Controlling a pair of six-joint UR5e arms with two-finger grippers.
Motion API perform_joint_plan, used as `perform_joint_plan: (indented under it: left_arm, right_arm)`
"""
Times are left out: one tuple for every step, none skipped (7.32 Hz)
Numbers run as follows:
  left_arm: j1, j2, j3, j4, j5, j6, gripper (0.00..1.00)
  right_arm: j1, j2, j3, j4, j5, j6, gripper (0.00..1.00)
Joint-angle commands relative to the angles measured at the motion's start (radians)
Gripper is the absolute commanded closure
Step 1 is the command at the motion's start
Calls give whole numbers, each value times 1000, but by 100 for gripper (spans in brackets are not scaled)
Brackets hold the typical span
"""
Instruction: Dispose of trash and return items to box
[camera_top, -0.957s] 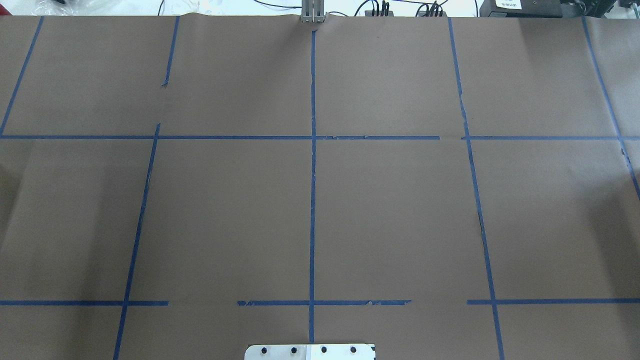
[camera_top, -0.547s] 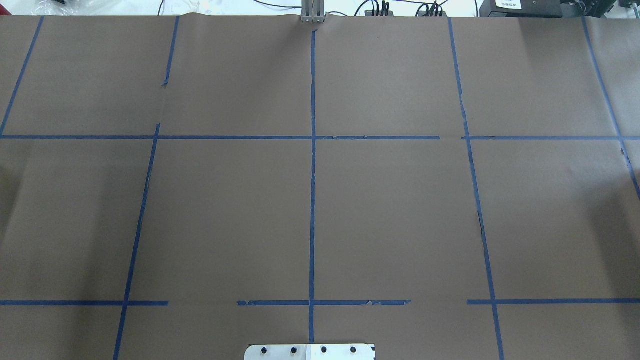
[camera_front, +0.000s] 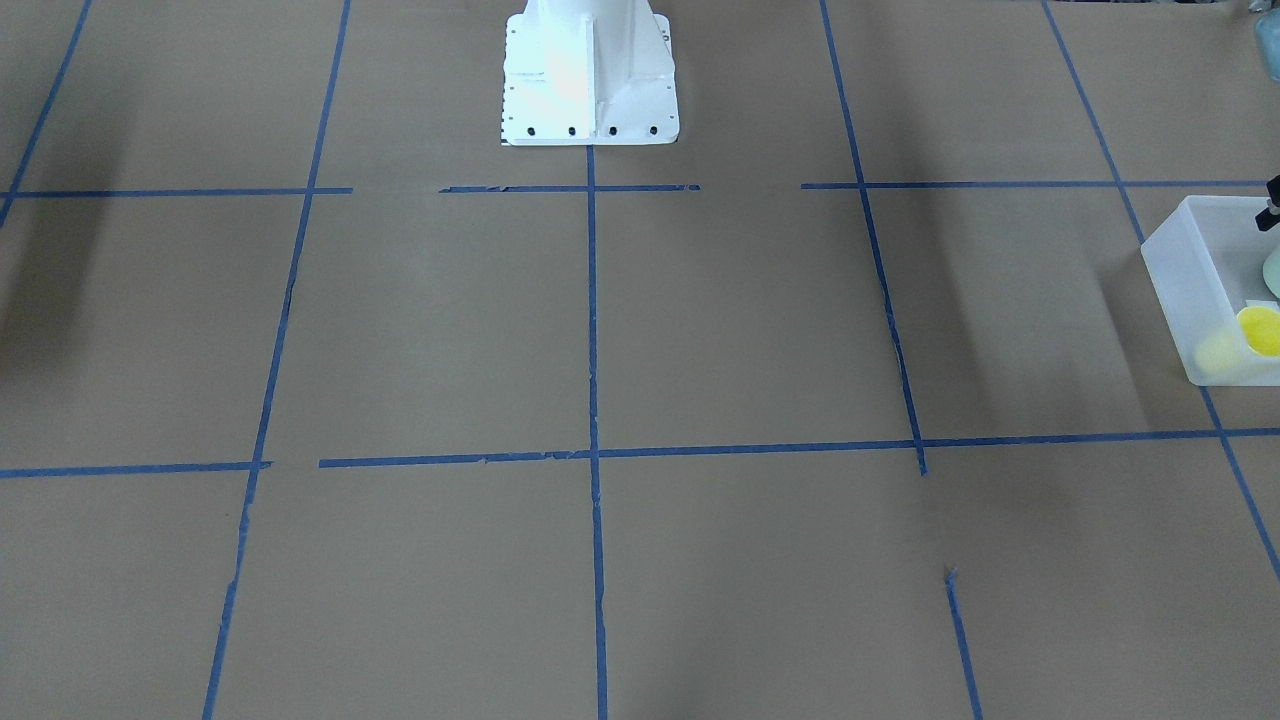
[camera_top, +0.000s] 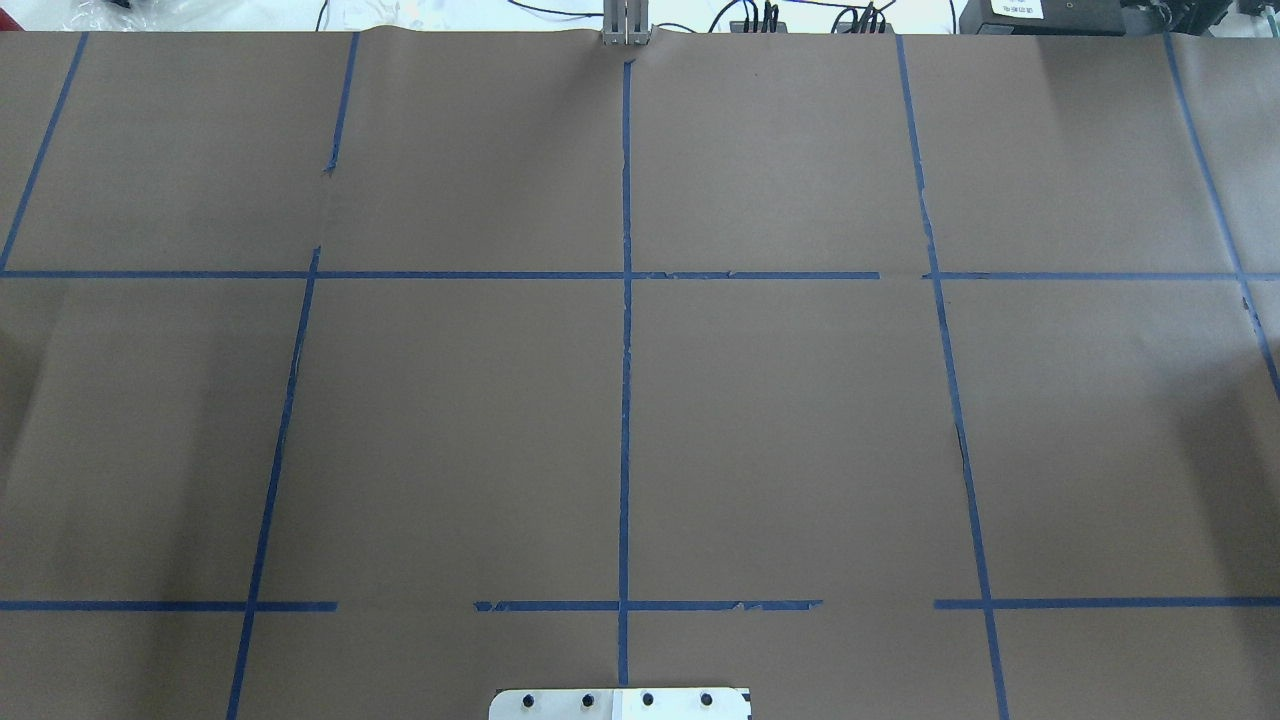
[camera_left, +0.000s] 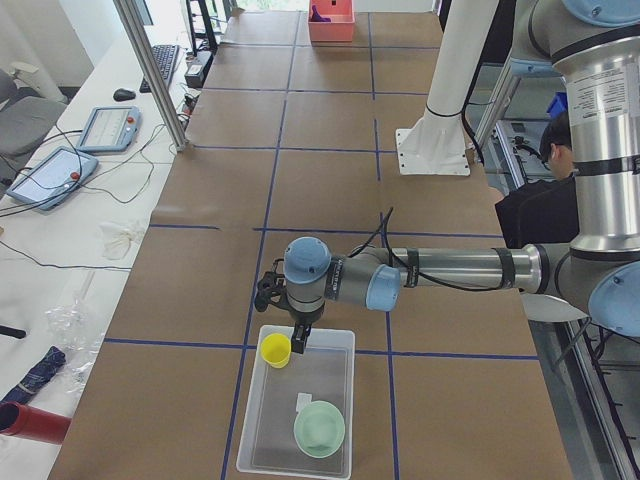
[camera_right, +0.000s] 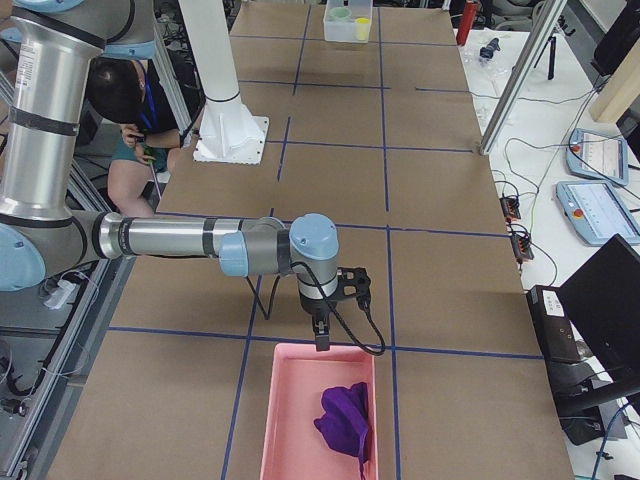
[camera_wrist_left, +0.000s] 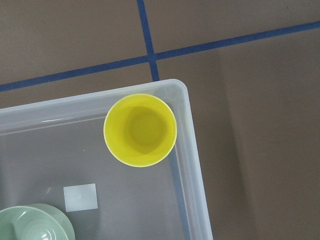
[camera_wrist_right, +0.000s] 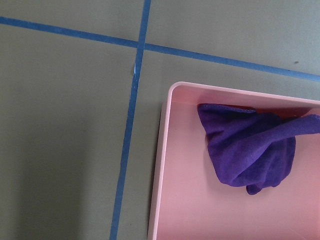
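Note:
The yellow cup (camera_wrist_left: 140, 130) stands upright in a corner of the translucent box (camera_wrist_left: 186, 105). The mint-green bowl (camera_wrist_left: 35, 224) sits in the same box, past its white label (camera_wrist_left: 80, 197). In the exterior left view my left gripper (camera_left: 299, 340) hovers just above the box (camera_left: 345, 400) beside the cup (camera_left: 276, 349), with the bowl (camera_left: 320, 428) at the near end. The gripper is open. My right gripper (camera_right: 321, 338) hangs at the far edge of a pink tray (camera_right: 290, 420). I cannot tell whether this one is open or shut.
The pink tray (camera_wrist_right: 161, 150) holds a purple cloth (camera_wrist_right: 250, 145). The box (camera_front: 1190, 280) with the cup (camera_front: 1260, 332) sits at the right edge of the front-facing view. A white post stands at the table's edge. A person (camera_right: 125, 100) sits behind the robot.

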Motion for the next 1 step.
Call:
perform_joint_plan:
  left_arm:
    - [0,0,1,0,0,0,0]
  right_arm:
    - [-3,0,0,0,0,0,0]
